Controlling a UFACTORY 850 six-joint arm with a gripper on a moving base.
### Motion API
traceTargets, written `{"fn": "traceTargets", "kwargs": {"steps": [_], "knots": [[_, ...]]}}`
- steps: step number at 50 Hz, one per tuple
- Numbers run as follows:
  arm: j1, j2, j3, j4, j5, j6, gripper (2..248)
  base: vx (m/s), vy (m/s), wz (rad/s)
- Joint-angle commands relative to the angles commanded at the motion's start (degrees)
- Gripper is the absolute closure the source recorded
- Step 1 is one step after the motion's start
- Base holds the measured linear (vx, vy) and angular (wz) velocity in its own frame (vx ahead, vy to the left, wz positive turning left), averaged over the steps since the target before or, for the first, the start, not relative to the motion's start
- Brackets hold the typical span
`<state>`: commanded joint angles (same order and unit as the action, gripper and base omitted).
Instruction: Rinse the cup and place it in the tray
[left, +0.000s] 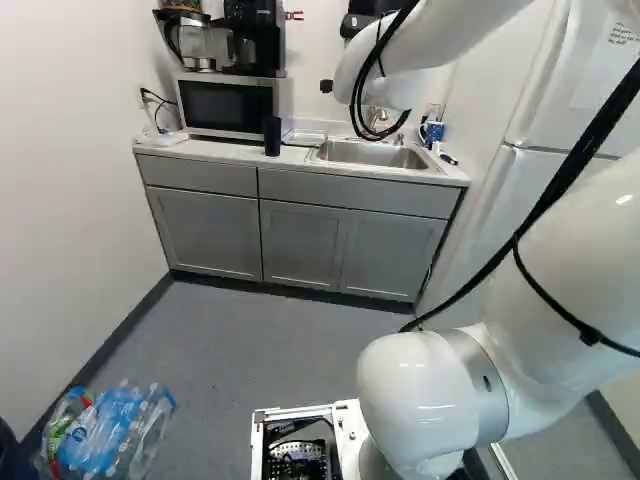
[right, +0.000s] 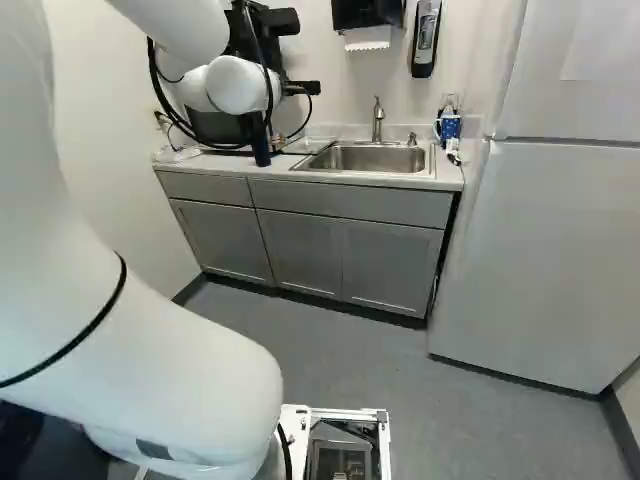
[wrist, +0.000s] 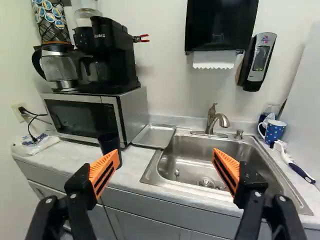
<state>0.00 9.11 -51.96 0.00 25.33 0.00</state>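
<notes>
If we push straight ahead, one finger of our gripper, spread wide with nothing gripped, could topple the dark cup, since in the wrist view that finger overlaps it rather than straddling it. The microwave close by leaves us little side room, and a wet wall might slip under our pads at the faucet. The cup stands upright on the tabletop, near the tray: tall, plain, nearly black.
</notes>
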Motion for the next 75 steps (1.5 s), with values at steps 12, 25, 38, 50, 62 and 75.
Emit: {"fn": "traceTargets", "kwargs": {"steps": [12,25,38,50,62,75], "knots": [[0.0,-0.3,-1.69,0.0,0.0,0.0,3,0.0,0.0,0.0],[0.0,-0.27,-1.78,0.0,0.0,0.0,3,0.0,0.0,0.0],[0.0,-0.27,-1.78,0.0,0.0,0.0,3,0.0,0.0,0.0],[0.0,-0.27,-1.78,0.0,0.0,0.0,3,0.0,0.0,0.0],[0.0,-0.27,-1.78,0.0,0.0,0.0,3,0.0,0.0,0.0],[0.0,-0.27,-1.78,0.0,0.0,0.0,3,0.013,-0.02,-0.075]]}}
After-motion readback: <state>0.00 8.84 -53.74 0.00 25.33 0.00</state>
